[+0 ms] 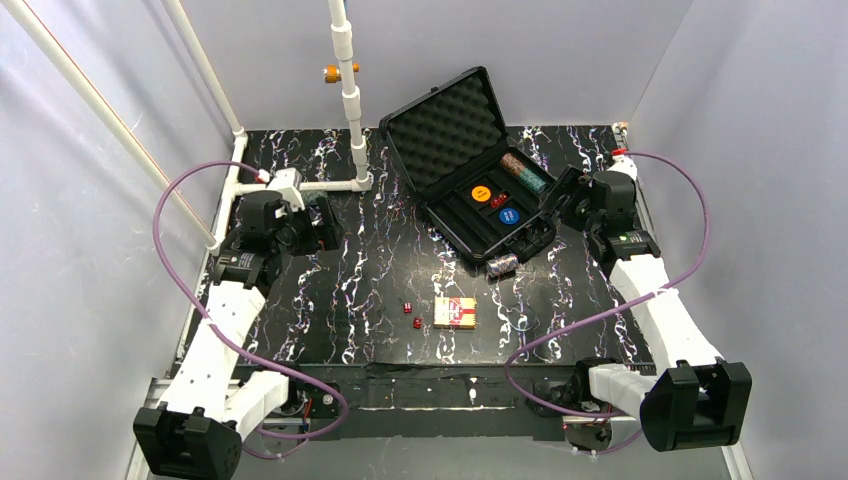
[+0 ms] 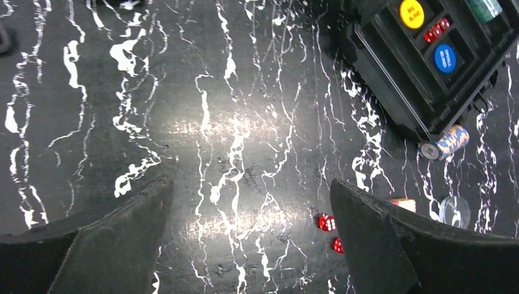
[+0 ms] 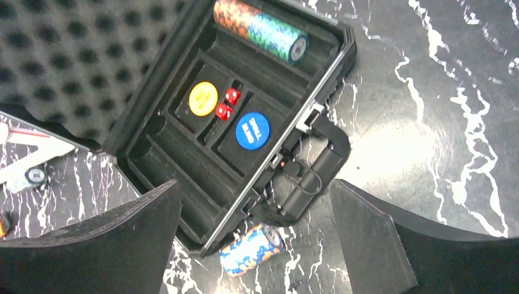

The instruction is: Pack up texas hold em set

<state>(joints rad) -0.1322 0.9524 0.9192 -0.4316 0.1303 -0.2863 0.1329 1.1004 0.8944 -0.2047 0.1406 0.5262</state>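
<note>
The black case (image 1: pixel 462 232) lies open at the back middle, its foam lid (image 1: pixel 445 125) propped up. In its tray are an orange disc (image 1: pixel 481 193), a blue disc (image 1: pixel 509 215), two red dice (image 3: pixel 227 104) and a chip stack (image 1: pixel 523 170). A loose blue-orange chip stack (image 1: pixel 502 265) lies on the table against the case's front edge. Two red dice (image 1: pixel 412 315) and the red-yellow card box (image 1: pixel 455 313) lie near the front middle. My left gripper (image 1: pixel 325 220) is open and empty, left of the case. My right gripper (image 1: pixel 555 198) is open and empty, over the case's right end and handle (image 3: pixel 312 177).
A white pipe frame (image 1: pixel 350 90) with an orange fitting (image 1: pixel 340 72) stands to the left of the case. Grey walls close in the table on three sides. A small clear disc (image 2: pixel 454 211) lies by the card box (image 2: pixel 404 203).
</note>
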